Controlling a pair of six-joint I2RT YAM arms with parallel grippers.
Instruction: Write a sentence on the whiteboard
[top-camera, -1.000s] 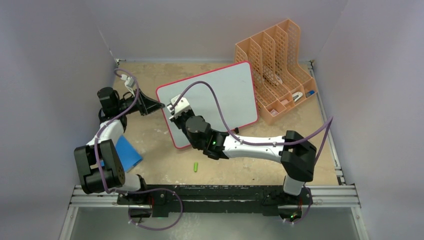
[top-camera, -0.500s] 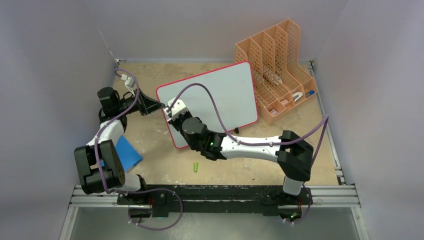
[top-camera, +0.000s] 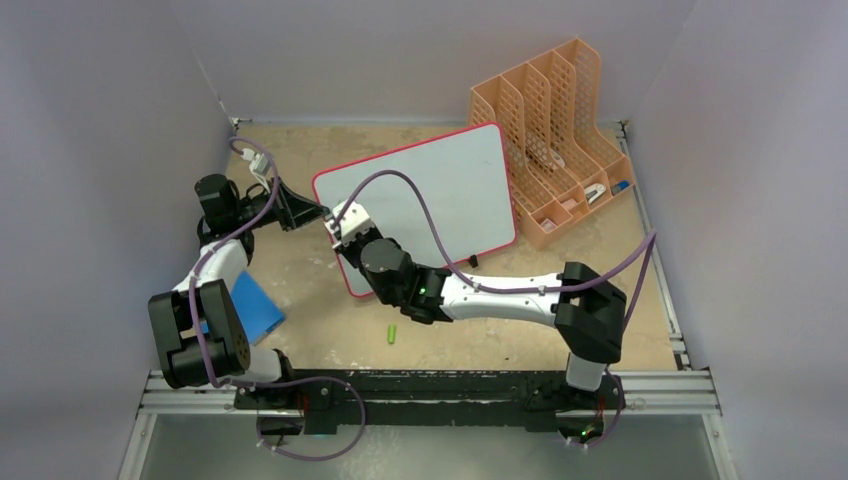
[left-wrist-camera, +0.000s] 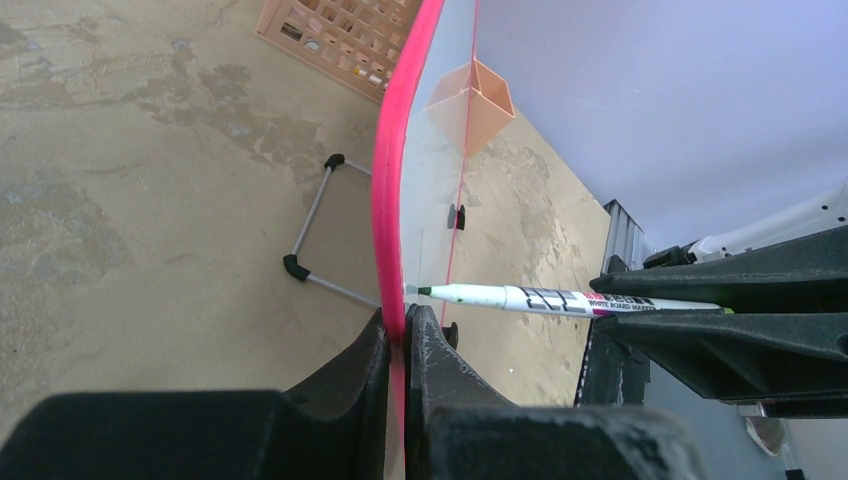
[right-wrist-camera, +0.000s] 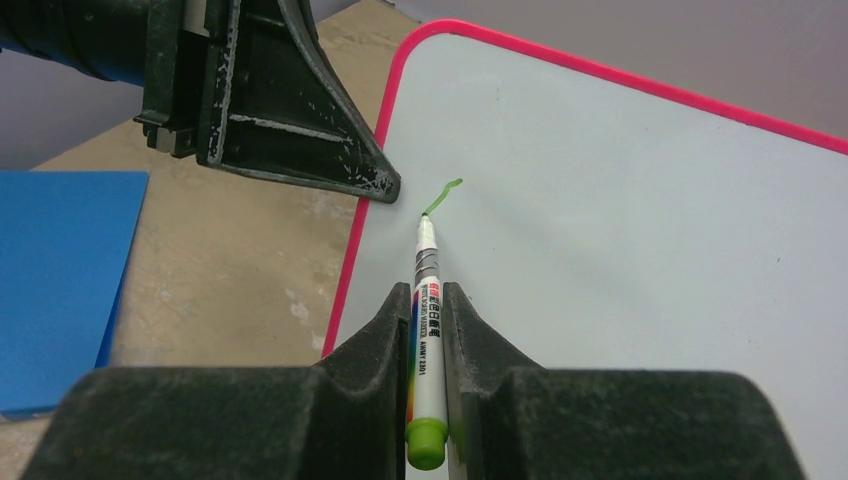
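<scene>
The whiteboard (top-camera: 430, 190) stands propped on wire feet, with an orange file rack (top-camera: 560, 130) just beside its right edge. The left gripper (left-wrist-camera: 402, 335) pinches its left pink rim. The right gripper (right-wrist-camera: 428, 300) clamps a marker (right-wrist-camera: 423, 265). The marker's tip seems to touch the board's face near that rim, at a short green stroke (right-wrist-camera: 441, 194).
</scene>
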